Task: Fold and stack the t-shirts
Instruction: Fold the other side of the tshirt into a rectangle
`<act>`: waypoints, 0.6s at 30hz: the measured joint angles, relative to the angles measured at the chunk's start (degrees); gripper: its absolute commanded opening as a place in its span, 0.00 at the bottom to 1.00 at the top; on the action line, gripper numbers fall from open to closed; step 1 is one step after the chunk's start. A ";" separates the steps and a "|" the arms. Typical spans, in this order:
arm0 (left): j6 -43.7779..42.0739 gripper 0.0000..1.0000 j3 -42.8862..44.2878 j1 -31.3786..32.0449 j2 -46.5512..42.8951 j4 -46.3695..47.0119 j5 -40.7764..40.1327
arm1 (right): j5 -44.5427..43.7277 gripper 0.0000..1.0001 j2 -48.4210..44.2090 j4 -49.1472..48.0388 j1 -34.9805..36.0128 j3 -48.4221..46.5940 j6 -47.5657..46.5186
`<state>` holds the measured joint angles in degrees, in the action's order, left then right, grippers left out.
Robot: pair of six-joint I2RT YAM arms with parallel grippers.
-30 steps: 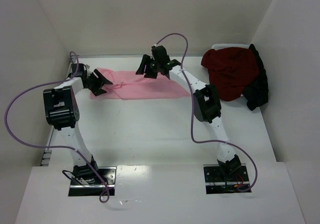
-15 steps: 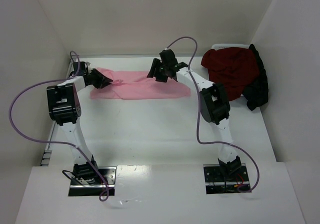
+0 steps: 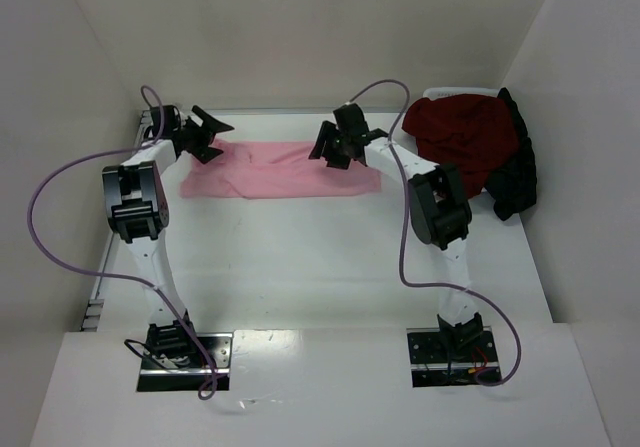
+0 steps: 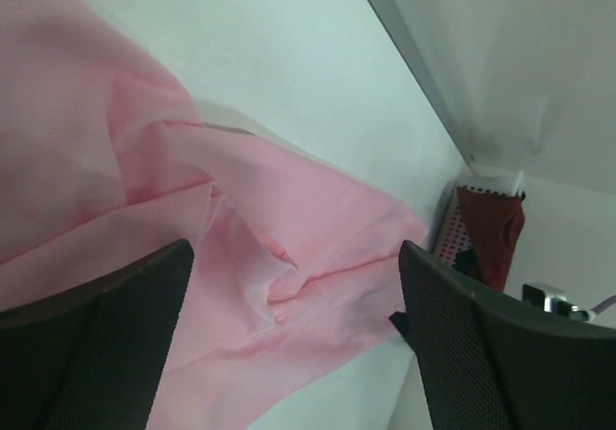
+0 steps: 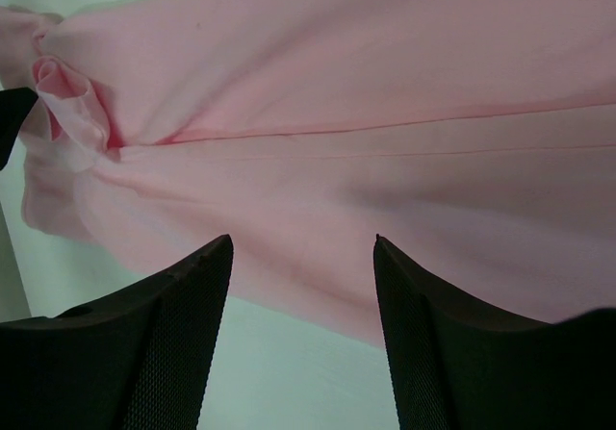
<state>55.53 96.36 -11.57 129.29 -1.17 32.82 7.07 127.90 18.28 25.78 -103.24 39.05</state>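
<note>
With my left gripper and right gripper both spread open over the pink t-shirt, an uneven pinch could skew its fold.

A pink t-shirt lies flat on the white table, darker shirts heaped at right.

arms: white links, black joints | cables: purple | gripper fingers: black, textured

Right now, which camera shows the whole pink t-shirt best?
Top external: the pink t-shirt shows almost whole, a folded strip on the table. Both wrist views catch only close patches of its creased cloth.
</note>
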 measured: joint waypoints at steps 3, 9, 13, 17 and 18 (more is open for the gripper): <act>-0.22 1.00 0.61 0.04 -0.48 -1.36 -1.68 | -0.42 0.70 -2.19 -0.17 -1.33 2.01 -1.68; 0.00 1.00 -4.90 0.11 -10.67 -4.83 -6.97 | 2.03 0.72 -6.62 -2.32 -8.68 2.78 -6.64; 0.81 1.00 -9.18 1.38 -21.07 -5.77 -12.41 | 3.15 0.79 -7.50 -3.21 -13.35 2.23 -14.05; 5.31 1.00 -13.84 6.40 -28.24 -5.79 -20.28 | 7.48 1.00 -7.02 -0.79 -13.81 -1.09 -25.03; 6.78 1.00 -14.60 8.31 -28.74 -6.19 -22.73 | 8.72 1.00 -6.93 -0.57 -13.55 -2.12 -27.45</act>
<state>62.30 81.76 -3.27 100.55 -7.35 10.09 15.79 120.97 17.72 12.23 -105.36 11.60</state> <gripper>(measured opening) 0.998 0.987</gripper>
